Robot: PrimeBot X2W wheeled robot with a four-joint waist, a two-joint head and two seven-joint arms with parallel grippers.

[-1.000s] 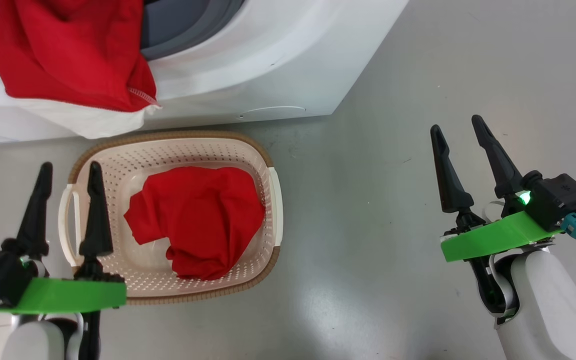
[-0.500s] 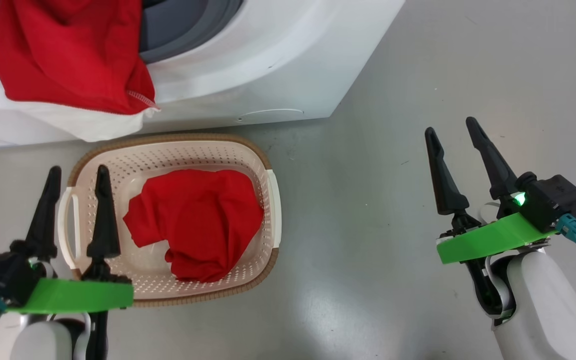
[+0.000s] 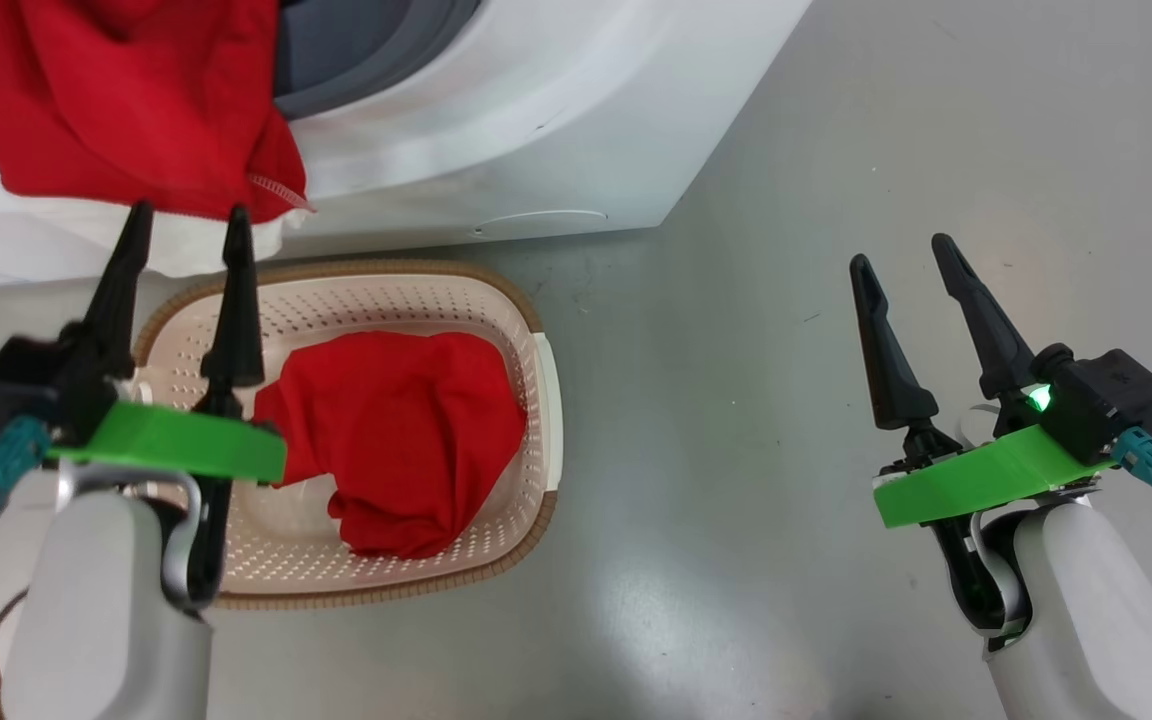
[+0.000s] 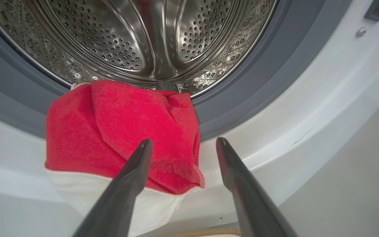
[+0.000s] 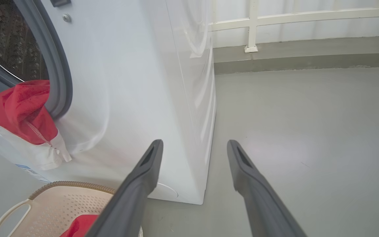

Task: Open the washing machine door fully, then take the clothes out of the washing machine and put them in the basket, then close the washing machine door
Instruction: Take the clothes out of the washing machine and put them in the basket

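Observation:
A red garment with a white panel (image 3: pixel 126 110) (image 4: pixel 120 131) (image 5: pixel 25 118) hangs out of the washing machine (image 3: pixel 536 110) over the grey rubber ring (image 4: pixel 239 95), with the steel drum (image 4: pixel 127 36) behind it. My left gripper (image 3: pixel 186 215) (image 4: pixel 183 143) is open, its fingertips just short of that garment's lower edge. A plain red garment (image 3: pixel 406 430) lies in the cream basket (image 3: pixel 536 400) (image 5: pixel 58 204) on the floor below. Out over bare floor at the right, my right gripper (image 3: pixel 901 255) (image 5: pixel 194 143) is open with nothing in it. The washing machine door is out of view.
Grey floor (image 3: pixel 786 200) spreads to the right of the machine. A white railing (image 5: pixel 252 26) and a low kerb run along the far side. The basket stands close against the machine's front.
My left arm has reached forward from beside the basket to the hanging garment. The right arm has barely shifted.

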